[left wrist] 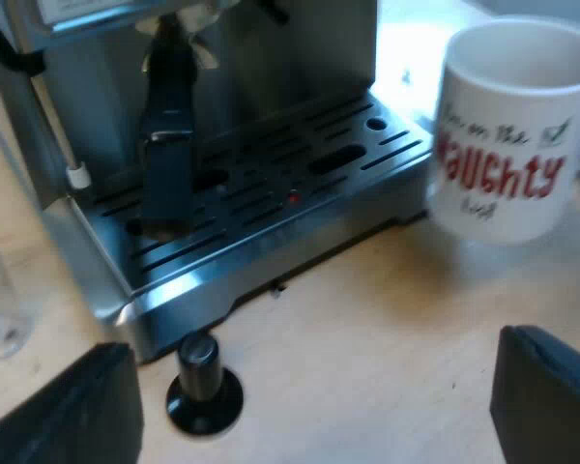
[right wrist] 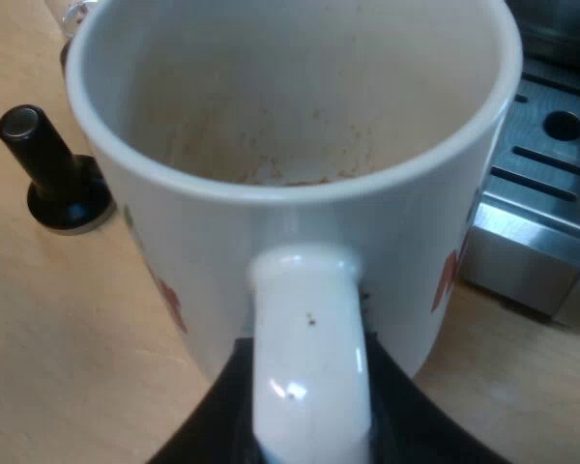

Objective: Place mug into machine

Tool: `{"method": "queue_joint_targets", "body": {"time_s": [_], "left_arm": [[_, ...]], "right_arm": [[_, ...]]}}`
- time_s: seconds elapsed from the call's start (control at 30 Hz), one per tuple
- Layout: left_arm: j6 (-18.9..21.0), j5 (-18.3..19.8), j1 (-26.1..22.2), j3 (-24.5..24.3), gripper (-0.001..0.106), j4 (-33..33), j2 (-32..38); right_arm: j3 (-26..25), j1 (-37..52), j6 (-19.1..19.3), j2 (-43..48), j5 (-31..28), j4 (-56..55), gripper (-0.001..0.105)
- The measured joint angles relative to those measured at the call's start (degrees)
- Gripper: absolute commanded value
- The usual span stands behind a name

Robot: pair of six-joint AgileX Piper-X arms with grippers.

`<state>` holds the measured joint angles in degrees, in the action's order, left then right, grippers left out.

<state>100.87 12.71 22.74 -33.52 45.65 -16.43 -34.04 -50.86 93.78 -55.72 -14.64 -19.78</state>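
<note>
A white mug (left wrist: 510,130) with red and green lettering hangs upright beside the corner of the espresso machine's drip tray (left wrist: 271,208), off the tray. Its inside (right wrist: 290,126) is empty, with brown specks. My right gripper (right wrist: 309,420) is shut on the mug's handle (right wrist: 307,338), one black finger (right wrist: 222,416) on each side of it. My left gripper (left wrist: 309,416) stands open over bare table in front of the drip tray, with nothing between its fingers (left wrist: 68,411). The metal holder's dark handle (left wrist: 166,145) is locked into the machine's front, above the tray.
A tamper with a black knob (left wrist: 203,385) (right wrist: 53,179) stands on the wooden table just before the tray's front edge, well away from the mug. A clear measuring glass (left wrist: 0,309) stands beside the machine. The slotted tray top (right wrist: 546,155) lies next to the mug.
</note>
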Motion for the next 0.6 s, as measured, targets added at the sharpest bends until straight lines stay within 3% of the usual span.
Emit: {"method": "queue_joint_targets", "body": {"time_s": [0.23,0.6], "left_arm": [[-1.0,6.4,-7.5,0.6,0.077,0.0,0.0],[-3.2,9.5,-7.5,1.7,0.077,-0.7,0.0]], "right_arm": [[0.0,0.0,0.0,-6.3,1.7,5.8,0.0],[-7.4,0.0,1.7,-19.3,1.5,12.6,0.0]]}}
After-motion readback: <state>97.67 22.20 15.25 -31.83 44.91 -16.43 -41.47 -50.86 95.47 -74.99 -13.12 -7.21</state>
